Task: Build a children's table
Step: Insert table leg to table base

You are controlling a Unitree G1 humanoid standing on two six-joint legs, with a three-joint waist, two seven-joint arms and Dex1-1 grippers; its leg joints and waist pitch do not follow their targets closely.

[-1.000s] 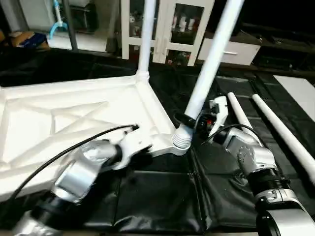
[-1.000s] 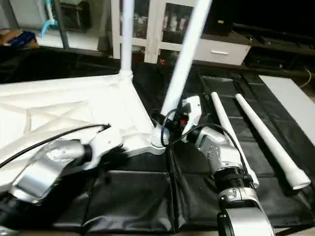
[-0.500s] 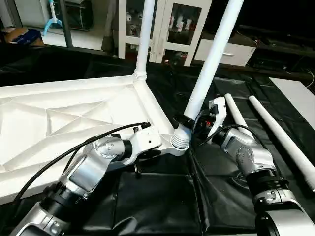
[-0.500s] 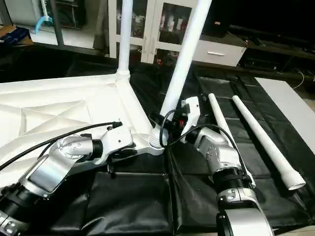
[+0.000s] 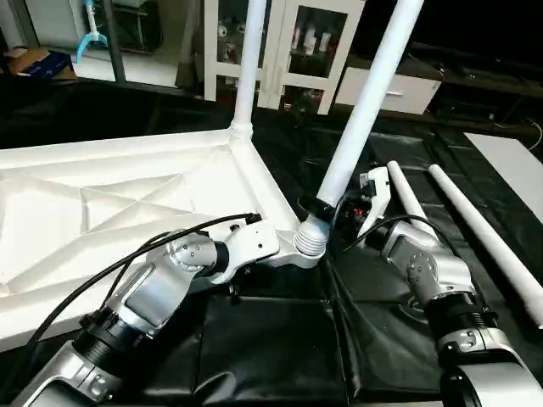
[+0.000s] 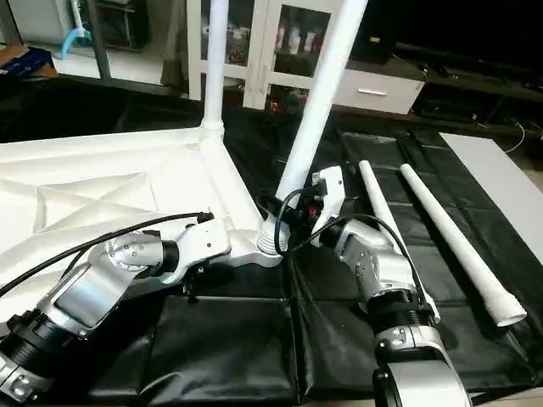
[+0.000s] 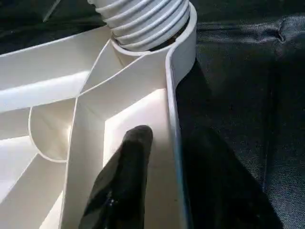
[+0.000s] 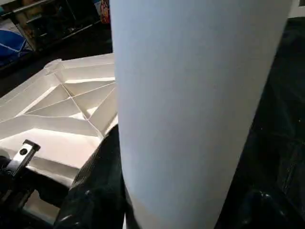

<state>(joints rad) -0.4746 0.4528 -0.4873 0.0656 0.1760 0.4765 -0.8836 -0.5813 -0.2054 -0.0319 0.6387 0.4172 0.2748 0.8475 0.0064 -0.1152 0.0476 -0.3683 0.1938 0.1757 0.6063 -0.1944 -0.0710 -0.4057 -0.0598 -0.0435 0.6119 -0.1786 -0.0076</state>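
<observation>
Table top (image 5: 127, 203) lies upside down, ribbed underside up, on black sheeting (image 5: 280, 339) covering the worktop. One leg (image 5: 248, 76) stands upright in the far corner socket. A second leg (image 5: 361, 102) sits with its threaded end (image 7: 143, 24) in the near corner socket (image 5: 307, 242), tilted toward the right, threads exposed above the socket rim. Right end effector (image 6: 284, 216) is pinching this tilted leg just above the threads; in the right wrist view the leg fills the space between the fingers (image 8: 95, 186), one black finger tight against its side. Left end effector (image 5: 254, 254) is at the top's near edge, just beside the same corner socket; in the left wrist view one black finger (image 7: 126, 181) stands inside the rim wall, a gap between them, and a dark shape sits on the outside of it, so it is open astride the top's edge, not yet closed on it. Left forearm (image 5: 153, 292) lies across the near edge of the top, black cable (image 5: 127, 254) looping over it. Two more legs (image 5: 407, 199) (image 5: 488, 242) lie flat on the sheeting to the right, roughly parallel, apart from each other and from the top. White cabinet with glass doors (image 5: 297, 42) in the background.
</observation>
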